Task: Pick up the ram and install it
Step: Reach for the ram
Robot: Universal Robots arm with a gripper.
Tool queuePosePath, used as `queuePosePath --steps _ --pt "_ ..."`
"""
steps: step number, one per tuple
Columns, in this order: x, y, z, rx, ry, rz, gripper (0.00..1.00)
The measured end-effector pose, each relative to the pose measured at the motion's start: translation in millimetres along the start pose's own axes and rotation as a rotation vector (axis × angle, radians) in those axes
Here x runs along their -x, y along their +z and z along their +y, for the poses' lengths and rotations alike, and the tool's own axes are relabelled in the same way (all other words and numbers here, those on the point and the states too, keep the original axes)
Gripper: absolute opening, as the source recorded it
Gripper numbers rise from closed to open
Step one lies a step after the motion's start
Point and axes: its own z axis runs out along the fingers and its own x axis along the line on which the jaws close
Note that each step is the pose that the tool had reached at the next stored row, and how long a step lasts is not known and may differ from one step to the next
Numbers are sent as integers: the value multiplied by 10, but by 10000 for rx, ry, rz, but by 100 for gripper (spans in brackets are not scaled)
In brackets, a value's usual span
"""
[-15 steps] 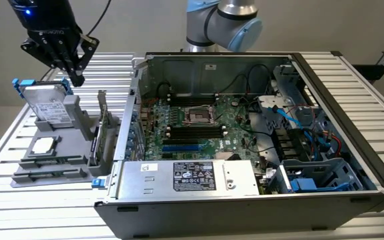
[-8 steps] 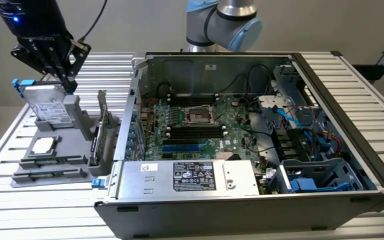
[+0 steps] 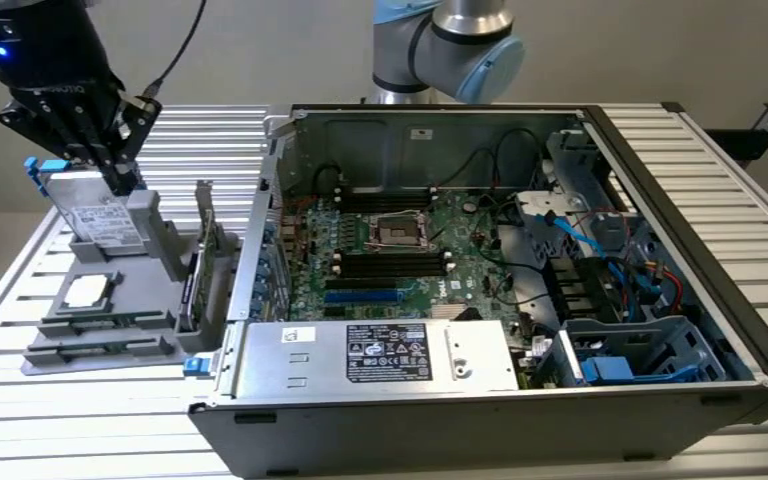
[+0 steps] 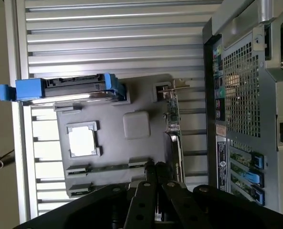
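My gripper [image 3: 123,183] hangs at the exterior view's left, above a grey parts holder [image 3: 51,350] that lies beside the open computer case [image 3: 518,410]. Its fingers are shut, and nothing shows between them. Its tips are just in front of a hard drive in a blue caddy [image 3: 97,215] that stands in the holder. In the wrist view the shut gripper [image 4: 154,168] is over one end of the holder's long slot. A thin strip on edge in that slot looks like the ram [image 4: 108,168]. The motherboard's black memory slots [image 3: 387,263] lie inside the case.
The holder also carries a square processor [image 4: 81,140] and a tall expansion card [image 3: 204,255] standing on edge next to the case wall. A power supply [image 3: 377,355] fills the case's near side, with cables and a drive cage [image 3: 638,360] at the exterior view's right. The table [image 3: 37,440] is ribbed aluminium.
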Motion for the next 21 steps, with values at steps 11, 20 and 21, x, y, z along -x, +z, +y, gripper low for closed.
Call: queuePosePath --steps 11,20,21 --pt "-242 59 -143 -4 2 49 10" --pt "-367 144 -302 -15 10 213 10" --pt "-372 155 -325 -18 11 250 10"
